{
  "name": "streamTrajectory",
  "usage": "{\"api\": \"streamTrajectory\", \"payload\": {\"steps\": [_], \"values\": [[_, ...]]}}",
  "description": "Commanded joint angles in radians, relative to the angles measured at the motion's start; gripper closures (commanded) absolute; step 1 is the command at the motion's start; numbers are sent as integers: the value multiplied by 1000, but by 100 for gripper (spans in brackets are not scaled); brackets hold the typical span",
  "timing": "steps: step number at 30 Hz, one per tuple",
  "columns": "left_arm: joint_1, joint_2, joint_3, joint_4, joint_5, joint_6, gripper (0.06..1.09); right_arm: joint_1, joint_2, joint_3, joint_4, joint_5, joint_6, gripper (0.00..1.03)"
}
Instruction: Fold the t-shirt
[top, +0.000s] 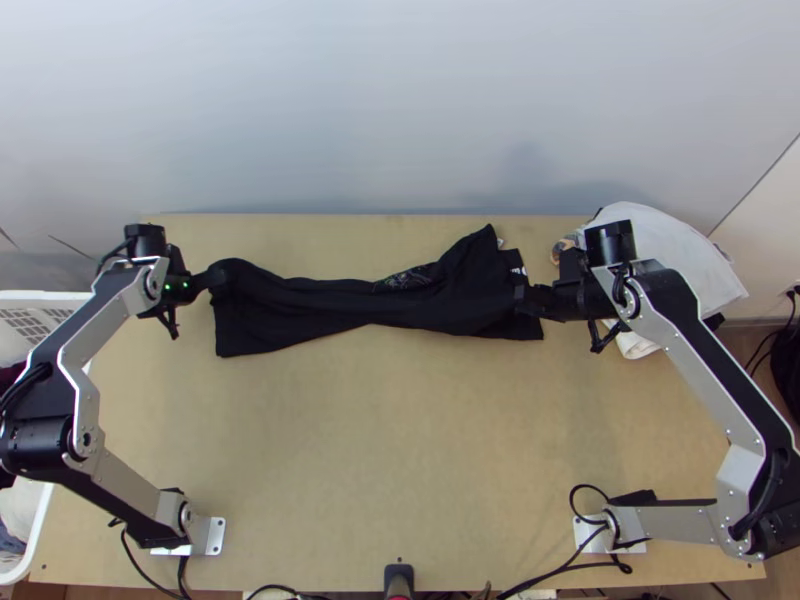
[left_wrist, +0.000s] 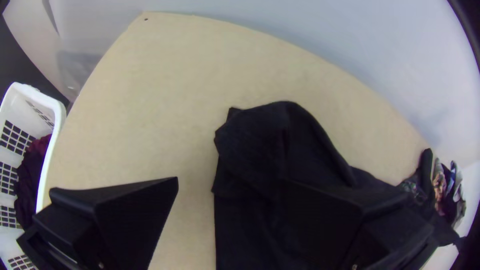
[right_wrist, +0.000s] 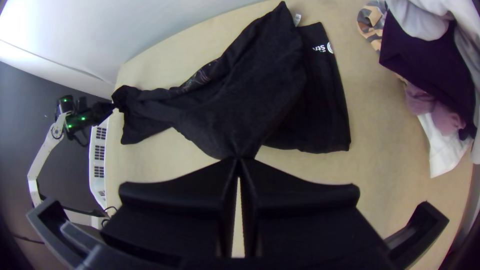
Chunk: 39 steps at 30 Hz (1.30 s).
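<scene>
The black t-shirt (top: 400, 300) lies stretched across the table in the top view, bunched narrow in its middle, with a printed patch partly showing. At its left end stands my left gripper (top: 208, 280); in the left wrist view the left gripper (left_wrist: 230, 185) is open, one finger over bare table, the other over the cloth (left_wrist: 260, 140). My right gripper (top: 528, 298) is at the shirt's right part. In the right wrist view the right gripper (right_wrist: 238, 161) is shut on a pinched bit of the shirt (right_wrist: 240, 105), beside a flat part with white print.
A white basket (left_wrist: 52, 145) with dark cloth stands off the table's left side. Several other garments (top: 670, 260), white, purple and patterned, are heaped at the table's back right. A pale wall runs behind the table.
</scene>
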Motion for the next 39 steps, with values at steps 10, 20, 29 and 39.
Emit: {"api": "streamTrajectory", "payload": {"steps": [10, 20, 29, 39], "values": [[24, -10, -22, 201, -180, 35, 11, 12, 7, -21, 1, -1, 6, 100], [44, -124, -26, 9, -71, -18, 11, 11, 1, -44, 1, -1, 8, 100], [47, -134, -20, -55, 3, -30, 11, 12, -5, -42, -1, -1, 9, 100], [6, -50, -32, -61, 18, -42, 11, 8, -16, -51, -1, 0, 16, 100]]}}
